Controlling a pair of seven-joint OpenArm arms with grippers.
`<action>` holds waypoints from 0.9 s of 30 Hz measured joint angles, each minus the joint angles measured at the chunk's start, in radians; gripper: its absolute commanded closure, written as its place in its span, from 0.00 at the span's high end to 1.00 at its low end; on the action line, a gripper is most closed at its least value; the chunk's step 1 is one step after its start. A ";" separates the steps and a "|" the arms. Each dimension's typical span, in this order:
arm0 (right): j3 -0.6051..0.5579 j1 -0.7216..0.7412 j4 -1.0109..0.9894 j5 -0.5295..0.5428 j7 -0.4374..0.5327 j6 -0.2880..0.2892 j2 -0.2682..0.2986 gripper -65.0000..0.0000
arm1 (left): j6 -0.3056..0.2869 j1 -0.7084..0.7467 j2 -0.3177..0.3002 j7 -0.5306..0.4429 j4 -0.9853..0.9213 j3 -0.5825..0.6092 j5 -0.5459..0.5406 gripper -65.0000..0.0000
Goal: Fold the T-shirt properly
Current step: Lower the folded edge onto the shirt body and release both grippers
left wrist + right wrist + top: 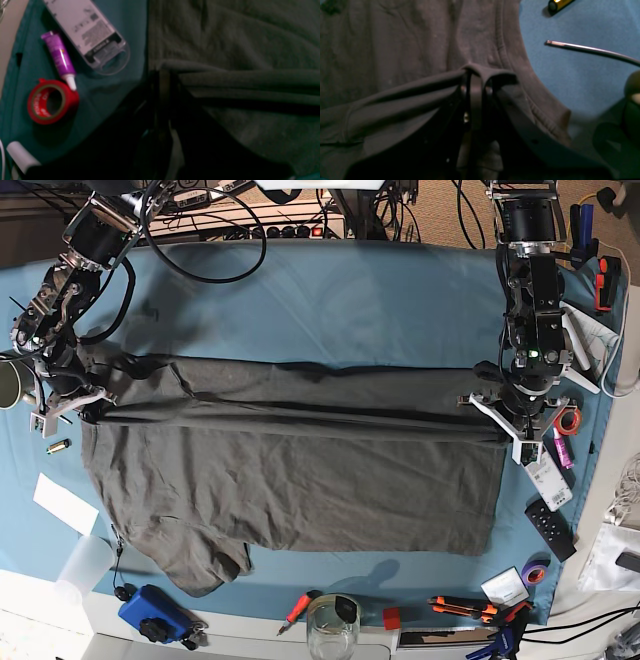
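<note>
The T-shirt [290, 470] is held taut across the counter [330, 300], its far edge pinched by the left claw [163, 75] and right claw [476, 75]; the first lengthwise fold is underway, sleeves and crosswise folding left.

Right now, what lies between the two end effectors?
Base view: a taut fold of the T-shirt spans from the right end effector to the left end effector; both are shut on it.

One T-shirt [290, 480], two grippers, perhaps two tape rolls.
</note>
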 measured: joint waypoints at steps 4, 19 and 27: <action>0.000 0.000 0.000 -0.002 0.004 0.071 0.000 0.06 | 0.001 0.000 0.000 0.000 0.000 0.000 0.023 0.23; 0.031 0.023 0.025 0.160 -0.095 0.122 0.045 0.29 | 0.005 0.000 -0.005 0.052 0.013 0.000 0.090 0.33; 0.132 0.062 0.067 0.226 -0.201 0.140 0.052 0.29 | 0.004 -0.005 -0.008 0.272 0.117 0.000 0.039 0.34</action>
